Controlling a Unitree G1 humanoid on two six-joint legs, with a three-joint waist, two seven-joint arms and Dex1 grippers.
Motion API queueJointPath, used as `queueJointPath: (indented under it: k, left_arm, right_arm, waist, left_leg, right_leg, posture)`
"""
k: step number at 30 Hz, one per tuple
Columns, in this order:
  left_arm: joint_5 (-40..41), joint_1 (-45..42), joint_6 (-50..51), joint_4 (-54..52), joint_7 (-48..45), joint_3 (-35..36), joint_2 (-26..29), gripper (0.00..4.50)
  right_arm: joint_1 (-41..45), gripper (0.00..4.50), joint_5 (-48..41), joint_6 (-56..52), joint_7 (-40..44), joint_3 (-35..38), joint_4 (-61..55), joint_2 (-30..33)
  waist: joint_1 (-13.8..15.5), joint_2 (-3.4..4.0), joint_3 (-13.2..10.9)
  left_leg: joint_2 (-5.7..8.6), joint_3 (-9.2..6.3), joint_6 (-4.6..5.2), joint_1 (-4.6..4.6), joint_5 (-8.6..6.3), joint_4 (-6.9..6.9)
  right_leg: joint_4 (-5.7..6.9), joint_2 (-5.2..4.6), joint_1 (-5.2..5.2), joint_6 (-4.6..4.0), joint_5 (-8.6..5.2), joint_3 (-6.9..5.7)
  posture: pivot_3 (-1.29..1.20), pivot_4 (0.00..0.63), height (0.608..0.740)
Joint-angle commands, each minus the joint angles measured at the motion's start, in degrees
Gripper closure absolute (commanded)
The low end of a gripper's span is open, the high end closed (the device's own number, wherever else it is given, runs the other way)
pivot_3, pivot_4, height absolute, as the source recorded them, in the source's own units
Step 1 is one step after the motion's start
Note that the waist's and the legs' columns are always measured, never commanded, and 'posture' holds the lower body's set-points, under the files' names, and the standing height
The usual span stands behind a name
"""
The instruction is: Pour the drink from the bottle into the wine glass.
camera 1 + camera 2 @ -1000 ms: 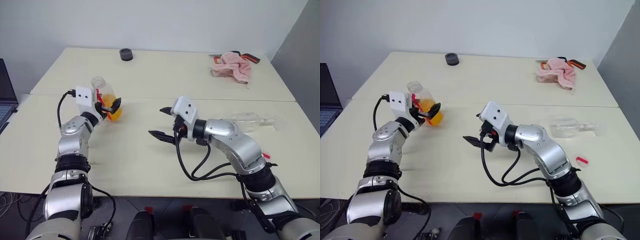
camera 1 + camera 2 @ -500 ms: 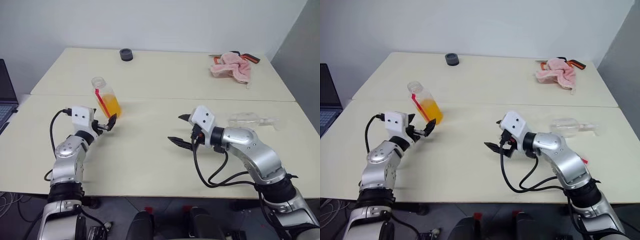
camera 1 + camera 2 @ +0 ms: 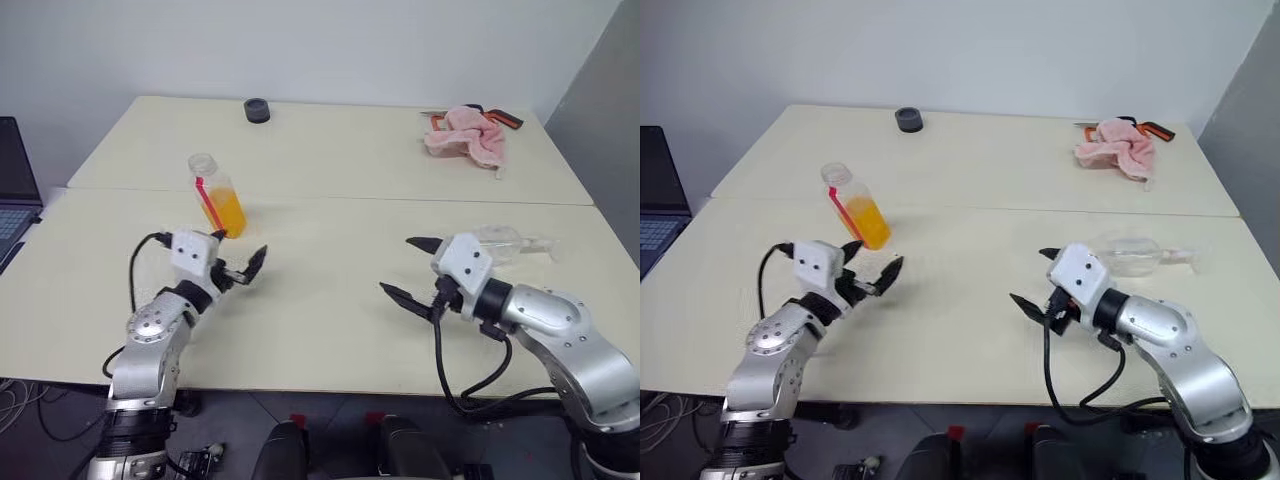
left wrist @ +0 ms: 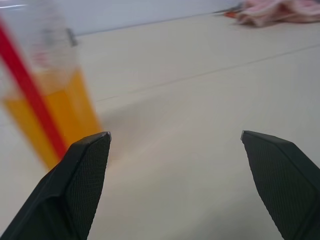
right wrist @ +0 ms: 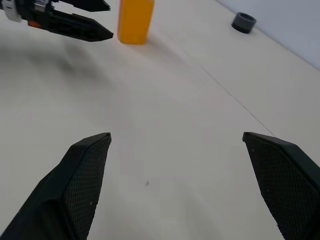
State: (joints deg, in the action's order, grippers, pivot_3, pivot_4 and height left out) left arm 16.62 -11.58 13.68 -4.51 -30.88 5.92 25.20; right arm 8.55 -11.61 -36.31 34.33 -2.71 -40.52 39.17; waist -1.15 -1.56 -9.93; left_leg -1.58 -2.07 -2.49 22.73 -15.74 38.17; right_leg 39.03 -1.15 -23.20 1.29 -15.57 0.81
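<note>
- Two cream rectangular tables butted w/ a seam between; dark laptop at far left edge.
- Right gripper hovers over near table, fingers spread wide, holding nothing.
- Left gripper also gaping & empty, just in front of the bottle, not touching.
- Pink crumpled cloth on far table, right side.
- Small clear plastic bottle w/ red stripe stands at the seam, lower half filled w/ opaque orange drink; cap not seen on it.
- Clear stemmed wine glass lies on its side just behind right wrist; looks empty.
- Small dark round item at far table's back edge.
</note>
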Motion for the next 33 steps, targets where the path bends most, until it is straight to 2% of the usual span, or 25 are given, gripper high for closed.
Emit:
queueJointPath:
  k: [1,5,9,11,18,25,33]
  left_arm:
    - [1.3,-3.8,-0.2,-2.4,-5.4,-2.4,1.5,0.04]
    - [2.1,-7.1,0.8,-1.1,-11.6,-5.0,3.1,0.04]
    - [2.9,-9.4,2.2,-0.9,-16.3,-7.2,3.8,0.04]
    - [2.9,-10.6,2.7,-1.0,-17.5,-8.1,3.5,0.04]
    - [4.0,-13.3,4.2,-2.4,-23.9,-11.8,3.4,0.04]
    - [3.8,-15.4,2.7,-1.0,-30.4,-14.5,3.6,0.04]
    - [3.3,-16.8,1.4,0.8,-32.6,-16.1,1.9,0.04]
  right_arm:
    - [-3.6,0.00,7.5,6.7,-1.5,4.4,1.1,5.3]
    - [-9.3,0.00,13.0,13.7,-2.5,7.7,5.6,9.1]
    - [-12.9,0.00,18.4,18.4,-5.2,8.4,8.7,9.3]
    - [-13.0,0.00,23.9,20.6,-8.4,7.1,10.7,9.6]
    - [-8.9,0.00,41.1,25.7,-15.8,0.7,21.0,10.7]
    - [-5.6,0.00,48.7,28.5,-19.7,0.0,30.8,11.4]
    - [-0.4,0.00,54.6,31.1,-24.2,-2.2,41.2,10.9]
  waist:
    - [0.0,0.00,0.0]
    - [-0.1,0.00,0.0]
    - [-0.5,0.01,0.0]
    - [-0.5,0.00,0.0]
    - [-0.5,0.02,0.0]
    - [-0.4,0.02,0.0]
    - [-0.5,0.02,0.0]
  left_leg:
    - [-0.01,0.08,0.00,-0.01,0.00,0.00]
    - [-0.04,0.20,0.00,-0.08,0.00,-0.06]
    - [-0.07,0.35,0.00,-0.16,0.00,-0.09]
    - [-0.08,0.37,0.00,-0.17,0.00,-0.08]
    - [-0.07,0.43,-0.01,-0.18,0.01,-0.07]
    - [-0.06,0.47,-0.01,-0.18,0.01,-0.07]
    - [-0.06,0.53,0.00,-0.19,0.01,-0.07]
  right_leg:
    - [-0.01,0.02,0.00,0.00,0.00,0.01]
    - [0.00,0.07,0.00,0.00,0.00,0.08]
    - [0.00,0.10,0.00,0.01,-0.01,0.21]
    - [0.01,0.10,0.00,0.01,-0.01,0.22]
    - [0.01,0.10,0.00,0.02,-0.01,0.27]
    - [0.00,0.09,0.00,0.01,-0.01,0.30]
    - [0.00,0.09,-0.01,0.01,-0.01,0.35]
  posture:
    - [0.00,0.150,0.740]
    - [0.00,0.150,0.740]
    - [0.00,0.150,0.740]
    - [0.00,0.150,0.740]
    - [0.00,0.150,0.740]
    - [0.00,0.150,0.740]
    - [0.00,0.150,0.740]
